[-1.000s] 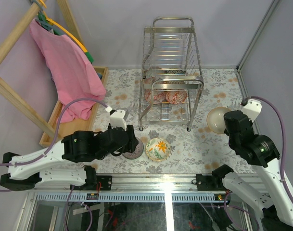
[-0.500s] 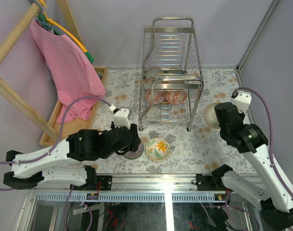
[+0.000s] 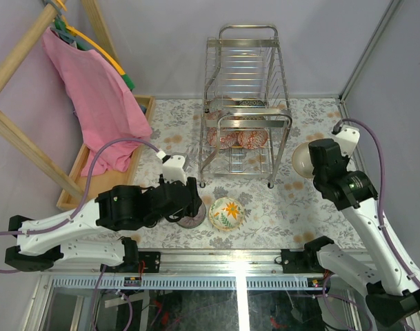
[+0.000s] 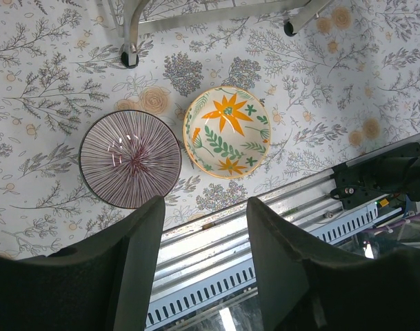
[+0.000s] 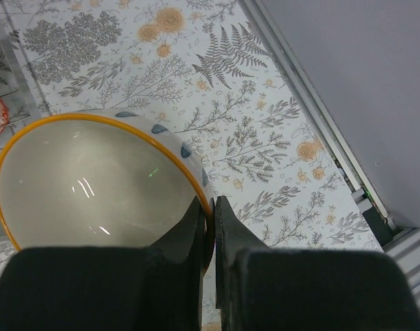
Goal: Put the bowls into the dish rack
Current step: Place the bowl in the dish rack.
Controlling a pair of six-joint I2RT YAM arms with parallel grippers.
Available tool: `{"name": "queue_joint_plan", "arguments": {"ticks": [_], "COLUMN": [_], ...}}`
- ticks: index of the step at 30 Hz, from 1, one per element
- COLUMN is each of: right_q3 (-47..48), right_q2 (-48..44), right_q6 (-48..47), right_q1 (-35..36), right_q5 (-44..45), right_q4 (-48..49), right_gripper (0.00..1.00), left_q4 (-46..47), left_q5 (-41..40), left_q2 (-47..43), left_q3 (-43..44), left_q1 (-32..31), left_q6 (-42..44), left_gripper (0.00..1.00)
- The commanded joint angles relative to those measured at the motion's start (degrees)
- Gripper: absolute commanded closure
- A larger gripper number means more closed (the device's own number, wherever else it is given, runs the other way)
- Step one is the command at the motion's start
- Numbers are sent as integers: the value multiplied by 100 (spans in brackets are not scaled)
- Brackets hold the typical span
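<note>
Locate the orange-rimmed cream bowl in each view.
Top external: orange-rimmed cream bowl at right, beside the dish rack.
Left wrist: not in it.
Right wrist: the orange-rimmed cream bowl fills the lower left, rim pinched in the right gripper.
Shared landmark: the floral tablecloth, in all three views.

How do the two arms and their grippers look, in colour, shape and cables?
Both the left arm and right arm have white links with black joint housings. A purple cable runs along each. The fingers are broad and matte black.
</note>
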Motion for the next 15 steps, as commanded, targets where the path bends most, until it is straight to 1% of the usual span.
{"name": "queue_joint_plan", "arguments": {"ticks": [1, 15], "right_q3": [-92, -542], "right_q2": [-51, 139], "right_q6": [-36, -286], "right_q1": [-269, -1222], "right_q5": [-228, -1147], "right_q4": [560, 1080], "right_gripper": [100, 100], "left_q4": [105, 105], "left_q5": [-159, -156], "left_q2": [-81, -178], "left_q3": [-70, -163], "left_q1": [-7, -5], "left_q6": [14, 1], "left_gripper": [49, 49]}}
